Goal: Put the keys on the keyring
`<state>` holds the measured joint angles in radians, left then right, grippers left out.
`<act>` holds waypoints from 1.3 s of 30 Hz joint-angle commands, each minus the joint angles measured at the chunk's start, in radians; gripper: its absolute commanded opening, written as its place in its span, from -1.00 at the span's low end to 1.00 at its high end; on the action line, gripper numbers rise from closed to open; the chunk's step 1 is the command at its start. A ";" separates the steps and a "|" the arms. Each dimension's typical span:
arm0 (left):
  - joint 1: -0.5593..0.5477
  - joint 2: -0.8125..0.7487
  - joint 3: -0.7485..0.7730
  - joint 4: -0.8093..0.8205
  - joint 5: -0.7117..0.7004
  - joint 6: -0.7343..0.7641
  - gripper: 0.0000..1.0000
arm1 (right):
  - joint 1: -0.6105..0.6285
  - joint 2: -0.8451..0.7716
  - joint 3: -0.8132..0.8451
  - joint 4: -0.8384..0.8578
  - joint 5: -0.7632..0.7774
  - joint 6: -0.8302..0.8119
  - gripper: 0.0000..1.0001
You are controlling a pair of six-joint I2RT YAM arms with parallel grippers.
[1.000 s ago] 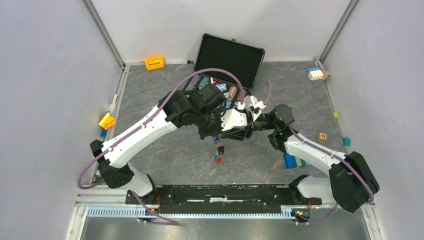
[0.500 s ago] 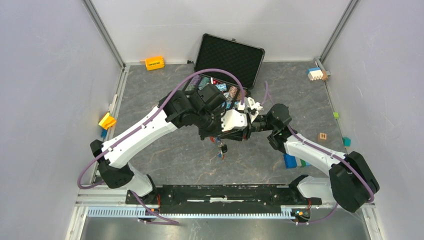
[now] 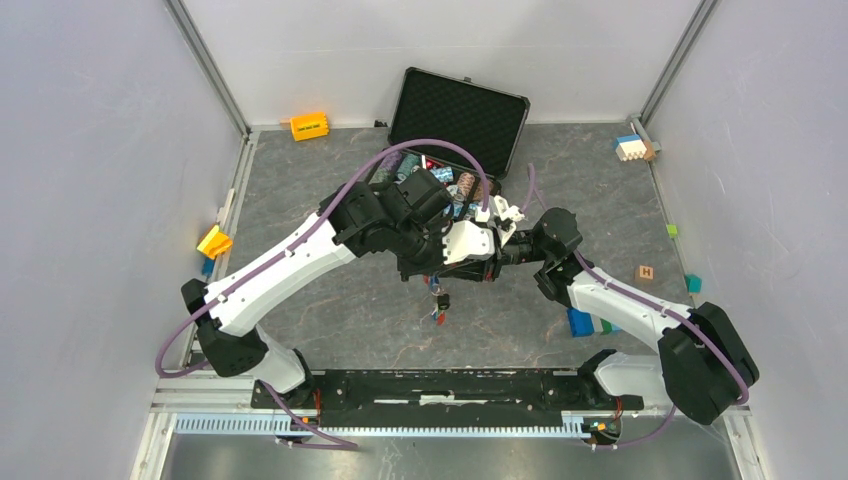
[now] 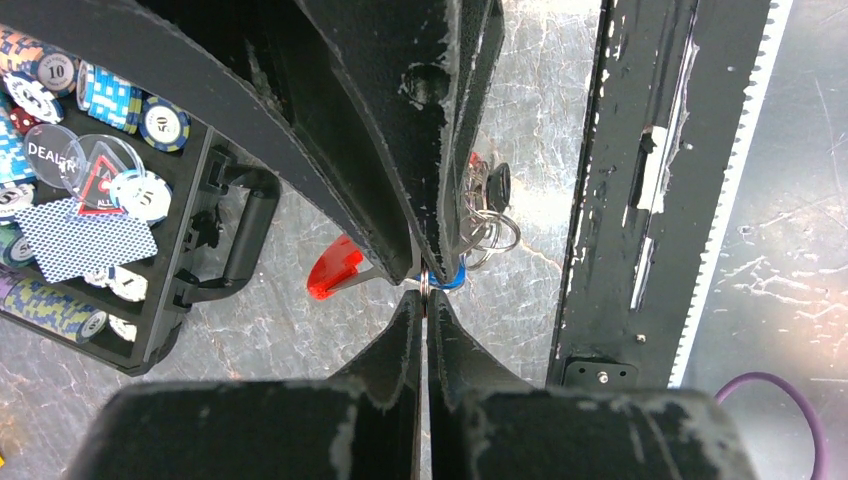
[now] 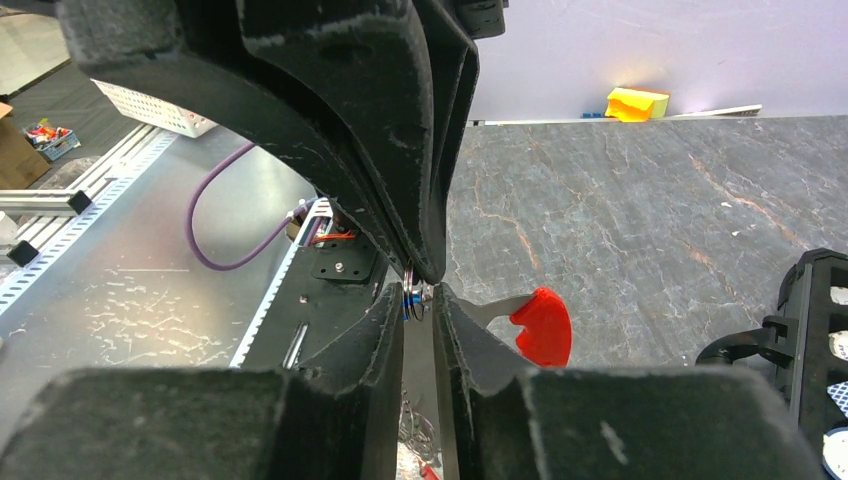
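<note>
Left hand is pinched tight on the thin metal keyring, right at its fingertips. Right hand faces it from the other side, tip to tip. Its fingers stand a tiny bit apart, with the edge of the ring and a bit of blue between them. I cannot tell if they squeeze anything. Both hands meet over the middle of the grey table.

Toy blocks lie near the edges, well away. An orange block is at the back and a yellow block is on the left. A blue block and a wooden cube with the letter H are on the right. From above, the two arms cover the spot where the fingers meet. They also hide part of the black case behind them.

The keys hang under the hands in a little bunch with small rings. One has a blue head right by the fingertips. A flat red piece on a grey metal stem sticks out sideways beside the fingers. It looks like a key.

The case is open with its lid up. Its tray holds poker chips, a blue-patterned card and a clear round dealer button.
</note>
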<state>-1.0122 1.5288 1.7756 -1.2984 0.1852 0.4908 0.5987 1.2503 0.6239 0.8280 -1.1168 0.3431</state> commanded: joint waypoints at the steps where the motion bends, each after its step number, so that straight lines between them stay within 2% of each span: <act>1: -0.007 -0.014 -0.008 0.042 0.014 -0.027 -0.95 | 0.004 -0.025 0.030 0.021 -0.001 -0.005 -0.58; 11: -0.007 -0.019 -0.014 0.056 0.029 -0.030 -0.96 | 0.003 -0.019 0.022 0.017 0.012 -0.010 -0.77; 16: -0.007 -0.020 -0.011 0.067 0.036 -0.034 -0.95 | 0.003 -0.025 0.021 -0.021 0.031 -0.044 -1.00; 24: -0.007 -0.033 -0.028 0.094 0.050 -0.038 -0.96 | 0.002 -0.057 0.035 -0.170 0.101 -0.182 -1.00; 27: -0.007 -0.058 -0.065 0.131 0.055 -0.037 -0.94 | 0.001 -0.069 0.035 -0.174 0.092 -0.195 -1.00; 32: -0.006 -0.108 -0.123 0.180 0.078 -0.017 -0.70 | -0.005 -0.084 0.018 -0.120 0.076 -0.163 -1.00; 39: 0.002 -0.176 -0.184 0.228 0.089 0.018 -0.22 | -0.027 -0.094 -0.003 -0.029 0.059 -0.100 -1.00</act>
<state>-1.0103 1.4193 1.6135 -1.1370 0.2230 0.4934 0.5880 1.1847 0.6235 0.7109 -1.0756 0.2180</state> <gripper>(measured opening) 0.348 0.006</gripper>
